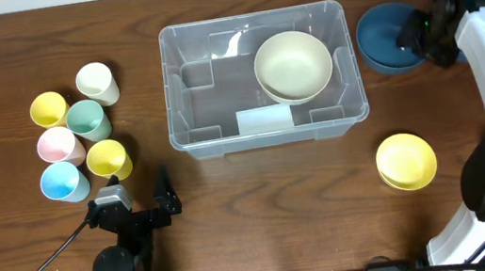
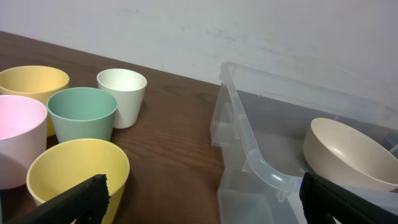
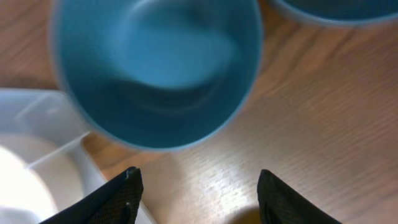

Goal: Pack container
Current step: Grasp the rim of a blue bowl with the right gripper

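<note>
The clear plastic container (image 1: 216, 82) stands at the table's centre with a cream bowl (image 1: 292, 65) inside at its right end. A dark blue bowl (image 1: 388, 37) sits just right of the container and fills the right wrist view (image 3: 155, 68). My right gripper (image 1: 422, 34) is open and empty, hovering at the blue bowl's right side; its fingertips (image 3: 198, 193) are spread over bare table. My left gripper (image 1: 143, 205) is open and empty near the front edge. The left wrist view shows the container's corner (image 2: 249, 149) and the cream bowl (image 2: 348, 155).
Several cups stand at the left: white (image 1: 96, 83), yellow (image 1: 49, 109), green (image 1: 88, 120), pink (image 1: 59, 144), blue (image 1: 64, 182) and a second yellow (image 1: 108, 159). A yellow bowl (image 1: 406, 161) sits at the front right. A second blue rim shows at the right wrist view's top (image 3: 336, 9).
</note>
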Robot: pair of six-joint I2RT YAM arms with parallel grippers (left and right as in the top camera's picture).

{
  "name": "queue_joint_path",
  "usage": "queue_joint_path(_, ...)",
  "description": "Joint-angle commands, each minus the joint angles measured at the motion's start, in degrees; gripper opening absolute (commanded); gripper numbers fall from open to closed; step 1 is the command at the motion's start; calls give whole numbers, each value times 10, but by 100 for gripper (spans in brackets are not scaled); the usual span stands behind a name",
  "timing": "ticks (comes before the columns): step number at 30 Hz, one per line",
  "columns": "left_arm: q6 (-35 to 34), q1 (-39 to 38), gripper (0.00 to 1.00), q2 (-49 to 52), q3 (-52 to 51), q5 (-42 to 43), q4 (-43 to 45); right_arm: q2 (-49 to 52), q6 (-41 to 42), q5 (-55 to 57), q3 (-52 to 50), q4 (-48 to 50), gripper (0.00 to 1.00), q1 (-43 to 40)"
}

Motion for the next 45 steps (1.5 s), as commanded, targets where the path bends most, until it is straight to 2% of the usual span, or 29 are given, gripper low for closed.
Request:
queue_joint_path(1, 7, 2, 98, -3, -11, 0, -18, 4, 43, -18, -41, 38, 61, -15)
queue_joint_path(7, 7, 2, 98, -3, -11, 0, -18, 4, 68, -18, -104, 129, 60, -16)
queue_joint_path(17, 7, 2, 98, -3, -11, 0, -18, 15, 85, -15, -155, 199, 59, -16)
queue_joint_path(19, 7, 2, 98, -3, -11, 0, -18, 20, 85, -15, -163, 212, 54, -16)
queue_joint_path(23, 7, 2, 98, -3, -11, 0, -18, 27, 85, -12, -171, 222, 27, -16)
queue_joint_path(26, 7, 2, 98, -3, -11, 0, -18, 33, 85, -8, -175, 225, 17, -16)
queue_joint_path(30, 7, 2, 98, -3, -11, 0, -18, 38, 85, 0, -184, 236, 13, -17)
queue_joint_path(34, 7, 2, 98, -3, -11, 0, -18, 39, 85, 6, -197, 254, 2, -17)
queue_joint_path(45, 7, 2, 98, -3, -11, 0, -18, 35, 70, 30, -196, 275, 1, -35)
